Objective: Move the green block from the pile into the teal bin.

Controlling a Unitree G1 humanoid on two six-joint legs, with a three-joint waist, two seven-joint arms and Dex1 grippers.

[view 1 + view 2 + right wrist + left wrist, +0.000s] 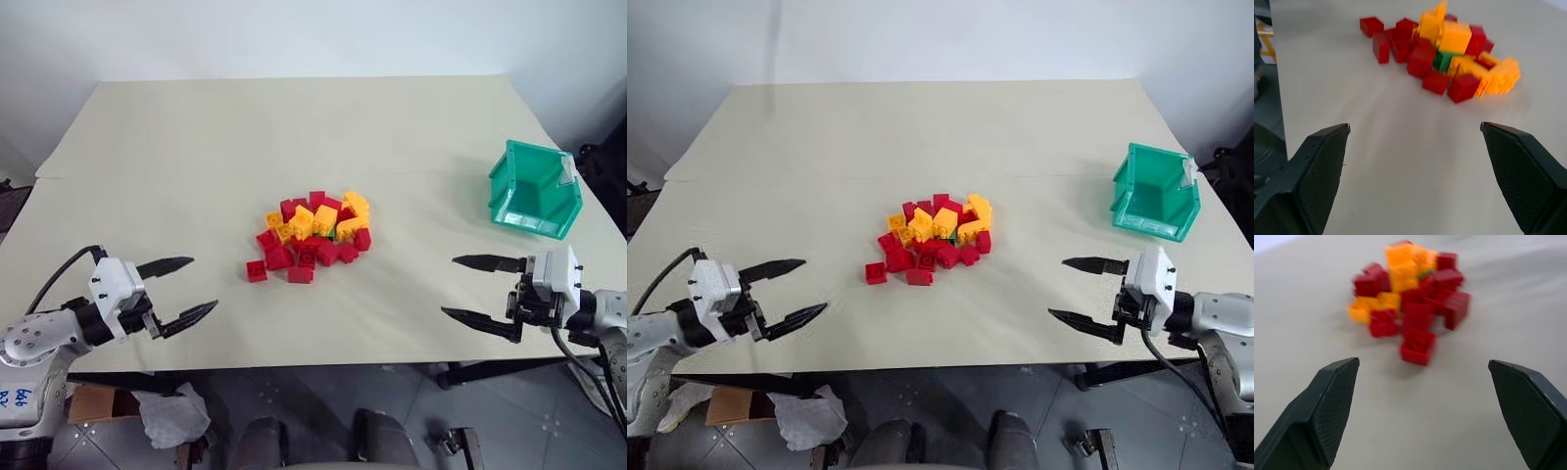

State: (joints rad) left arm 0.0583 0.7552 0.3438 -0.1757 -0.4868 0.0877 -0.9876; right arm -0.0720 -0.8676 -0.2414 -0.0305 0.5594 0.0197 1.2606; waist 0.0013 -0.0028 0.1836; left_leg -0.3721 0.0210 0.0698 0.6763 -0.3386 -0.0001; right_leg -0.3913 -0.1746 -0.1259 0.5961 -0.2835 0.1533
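Right gripper (477, 287): 2 fingers spread wide, nothing held, hovering over the near table (196, 147) edge, pointing inward. Left gripper (183, 290): likewise agape and empty, mirrored on the other side.
Green block (1442, 61): wedged in the right flank of the pile (313, 235), mid-table, largely buried under red and yellow bricks; long axis not readable.
Judgement: right arm better placed, since the block faces it and the teal bin (534, 191) stands on its side, well apart from the pile.
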